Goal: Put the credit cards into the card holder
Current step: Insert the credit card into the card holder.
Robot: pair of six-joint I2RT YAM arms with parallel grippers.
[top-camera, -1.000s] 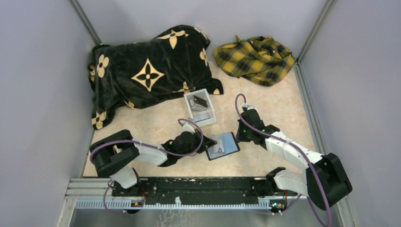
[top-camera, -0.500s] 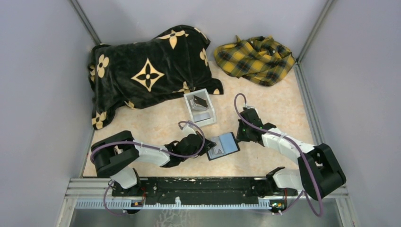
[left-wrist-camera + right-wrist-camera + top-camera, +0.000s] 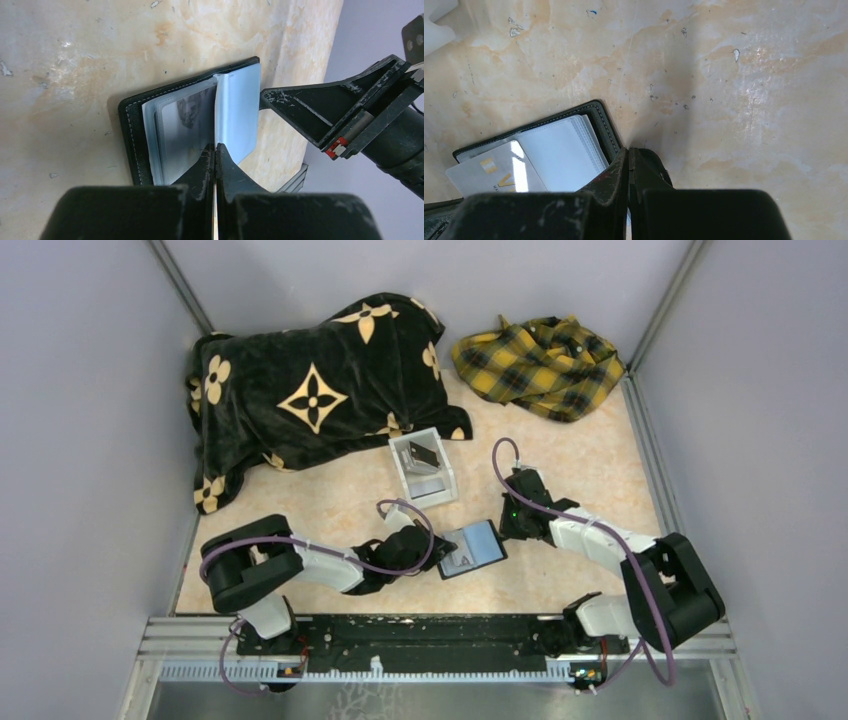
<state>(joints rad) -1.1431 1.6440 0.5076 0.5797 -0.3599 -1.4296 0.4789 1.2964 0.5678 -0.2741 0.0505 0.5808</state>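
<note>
The black card holder (image 3: 483,540) lies open on the table between my two grippers, its grey pockets facing up. A pale silver credit card (image 3: 458,560) rests on its near-left half, with a gold chip showing in the right wrist view (image 3: 489,175). My left gripper (image 3: 437,552) is shut, its tips (image 3: 216,147) over the holder's left half, at that card (image 3: 182,125). My right gripper (image 3: 510,530) is also shut, its tips (image 3: 628,151) at the holder's black right edge (image 3: 606,125) by the strap clasp. A dark card (image 3: 424,453) and a pale card (image 3: 430,486) sit in the clear box.
The clear-white open box (image 3: 398,462) stands just behind the holder. A black blanket with gold flowers (image 3: 310,390) covers the back left. A yellow plaid cloth (image 3: 540,365) lies at the back right. Grey walls close in on both sides.
The left arm has come down a little over the holder, and the right arm's elbow has swung inward. Both grippers stayed shut at the holder.
</note>
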